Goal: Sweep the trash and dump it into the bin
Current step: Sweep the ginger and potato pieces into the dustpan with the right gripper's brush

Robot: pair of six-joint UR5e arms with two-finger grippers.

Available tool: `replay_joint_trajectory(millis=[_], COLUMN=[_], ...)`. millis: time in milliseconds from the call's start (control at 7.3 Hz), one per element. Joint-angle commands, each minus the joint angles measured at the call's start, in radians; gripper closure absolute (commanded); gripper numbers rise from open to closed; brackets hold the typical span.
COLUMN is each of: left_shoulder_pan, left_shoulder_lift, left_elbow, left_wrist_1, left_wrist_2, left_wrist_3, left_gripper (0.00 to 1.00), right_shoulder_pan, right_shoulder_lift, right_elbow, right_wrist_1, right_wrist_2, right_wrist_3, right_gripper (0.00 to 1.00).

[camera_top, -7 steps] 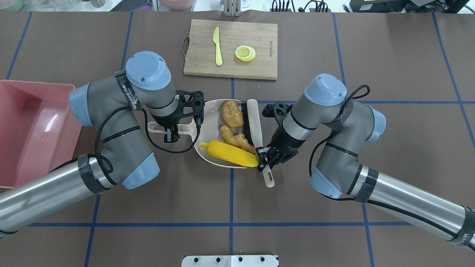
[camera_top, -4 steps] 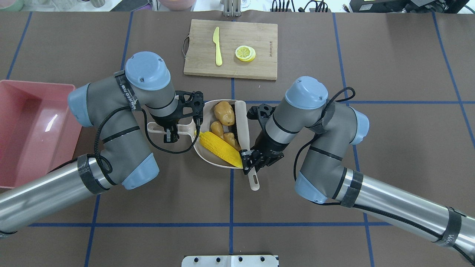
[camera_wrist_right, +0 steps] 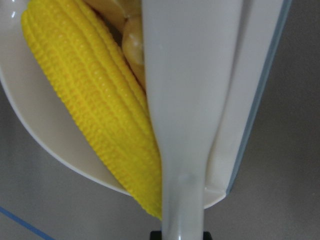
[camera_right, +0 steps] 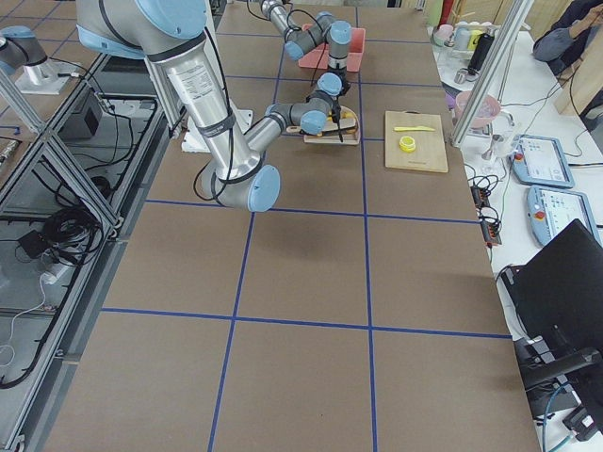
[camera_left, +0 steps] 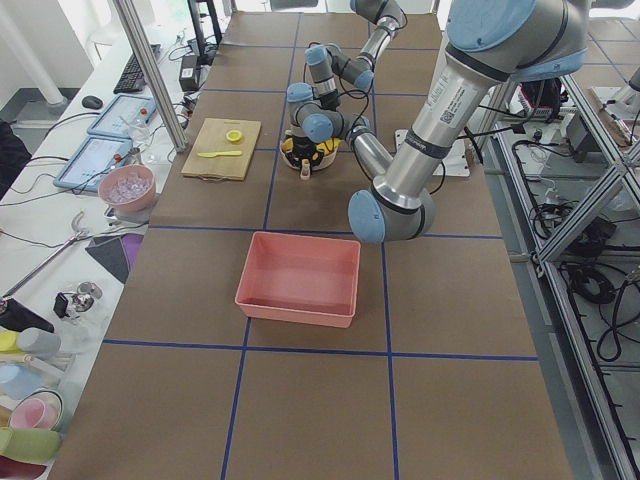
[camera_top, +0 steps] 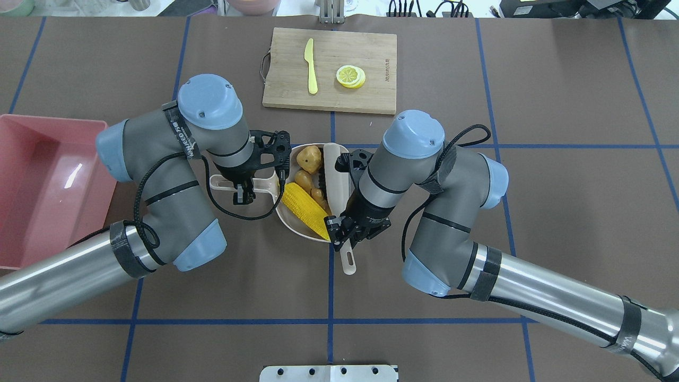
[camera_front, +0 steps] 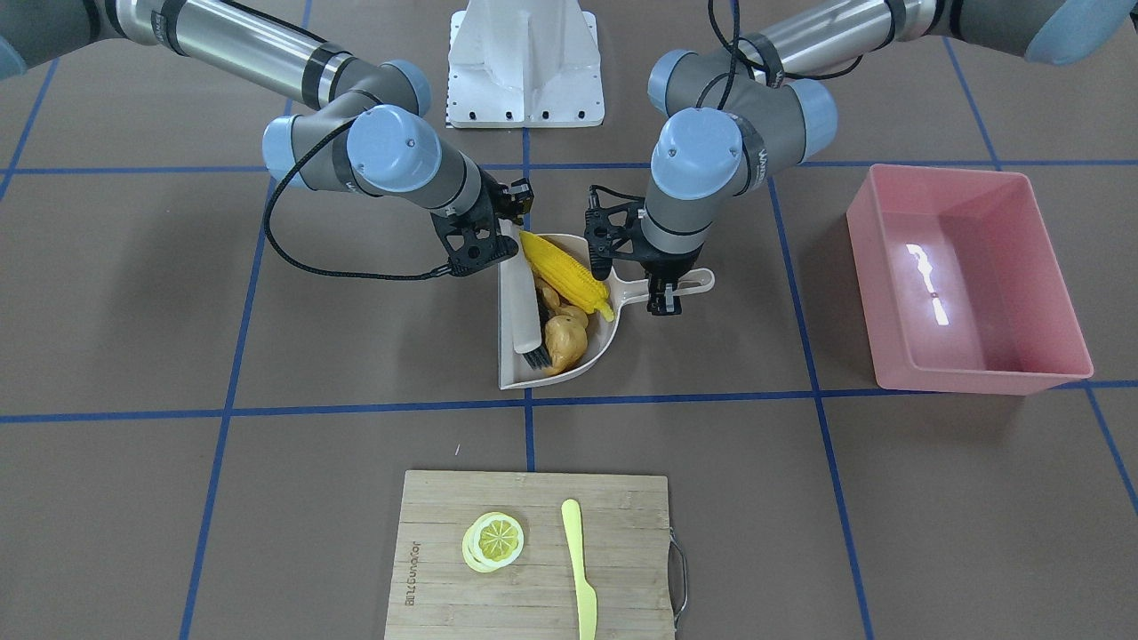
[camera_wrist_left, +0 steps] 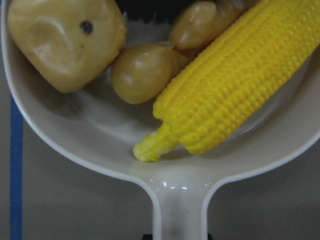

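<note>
Trash: corn cob [camera_top: 305, 209], potato [camera_top: 309, 157] and ginger root [camera_top: 304, 179] all lie in the dustpan [camera_top: 287, 218], mid-tabletop, with the brush [camera_top: 335, 175] pressed against them.
Left tool [camera_top: 244, 196]: closed on the dustpan's handle.
Right tool [camera_top: 339, 236]: closed on the brush's handle.
Bin [camera_top: 42, 212]: at the left edge, well apart from the dustpan.
Handling: I judge the toys light, hard and glossy, apt to roll. I'd carry by the handle, dustpan level, brush as gate.
</note>
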Motion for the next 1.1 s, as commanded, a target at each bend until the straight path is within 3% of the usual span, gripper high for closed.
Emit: replay_joint_trajectory(millis=[0, 274, 548, 959], left_shoulder_pan=[-0.001, -0.001, -0.001, -0.009], left_shoulder_lift=[0.001, 0.002, 0.01, 0.012], left_elbow=[0.001, -0.002, -0.002, -0.006], left_wrist_1=[-0.014, -0.054, -0.106, -0.166], left_wrist_2=[0.0, 0.0, 0.001, 0.003], left_wrist_3=[-0.004, -0.009, -0.044, -0.081], left_gripper=[1.0, 1.0, 1.0, 1.0], right_shoulder_pan=[0.001, 0.056, 0.111, 0.281], right_shoulder_lift=[-0.007, -0.015, -0.074, -0.171], right_elbow=[0.015, 0.095, 0.256, 0.295], right_wrist_1=[-0.002, -0.092, -0.237, -0.254], right_wrist_2=[0.008, 0.034, 0.046, 0.108], right_wrist_3=[-0.001, -0.001, -0.006, -0.027], right_gripper=[1.0, 1.0, 1.0, 1.0])
